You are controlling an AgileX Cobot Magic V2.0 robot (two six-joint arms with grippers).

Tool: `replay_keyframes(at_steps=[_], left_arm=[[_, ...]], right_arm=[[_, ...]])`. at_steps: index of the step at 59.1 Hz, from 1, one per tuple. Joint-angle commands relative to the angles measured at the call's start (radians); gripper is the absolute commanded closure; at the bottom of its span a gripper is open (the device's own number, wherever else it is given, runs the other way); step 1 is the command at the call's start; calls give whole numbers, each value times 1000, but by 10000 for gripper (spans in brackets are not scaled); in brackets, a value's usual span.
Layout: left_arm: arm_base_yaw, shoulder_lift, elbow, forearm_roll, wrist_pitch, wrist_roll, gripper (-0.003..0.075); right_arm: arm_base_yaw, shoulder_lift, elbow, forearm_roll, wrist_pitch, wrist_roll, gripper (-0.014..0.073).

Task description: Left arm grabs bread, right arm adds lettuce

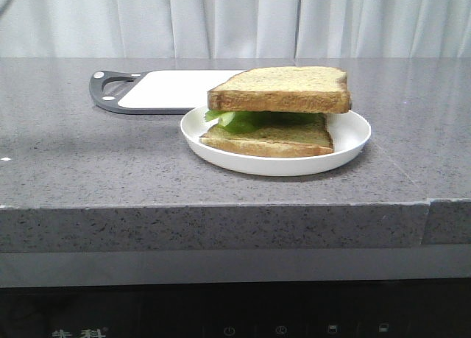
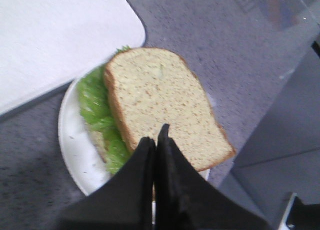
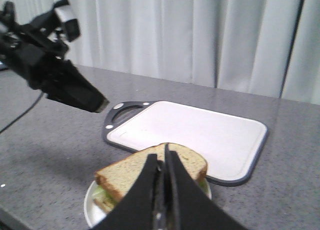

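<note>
The thick slice of bread [image 1: 280, 87] [image 2: 160, 99] [image 3: 135, 172] lies on top of a stack on a white plate [image 1: 355, 135] [image 2: 75, 145]. Under it the green lettuce [image 1: 235, 119] [image 2: 95, 104] pokes out on the plate's left, over a thinner slice [image 1: 272, 141]. My left gripper [image 2: 156, 136] hovers above the bread's near end, shut and empty. The left arm's black gripper [image 3: 95, 103] also shows raised, left of the plate, in the right wrist view. My right gripper [image 3: 161, 154] hangs above the stack, shut with nothing in it. Neither touches the food.
A white cutting board [image 1: 169, 87] [image 3: 190, 135] with a dark rim and handle lies just behind and left of the plate. The grey stone counter's front edge [image 1: 221, 205] runs close below the plate. A pale curtain [image 1: 294, 21] closes off the back.
</note>
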Motion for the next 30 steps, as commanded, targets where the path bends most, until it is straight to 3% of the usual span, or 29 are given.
replay_keyframes(at_steps=[1, 11, 22, 30], left_arm=[[1, -136, 23, 23, -130, 0, 741], [1, -368, 264, 141, -424, 0, 741], [1, -655, 607, 232, -688, 0, 741], [1, -849, 813, 232, -777, 0, 741]], right_arm=[[-86, 2, -27, -7, -65, -9, 654], [-257, 0, -27, -7, 76, -9, 654], [-262, -62, 19, -25, 46, -30, 654], [-262, -119, 71, -26, 38, -36, 654]])
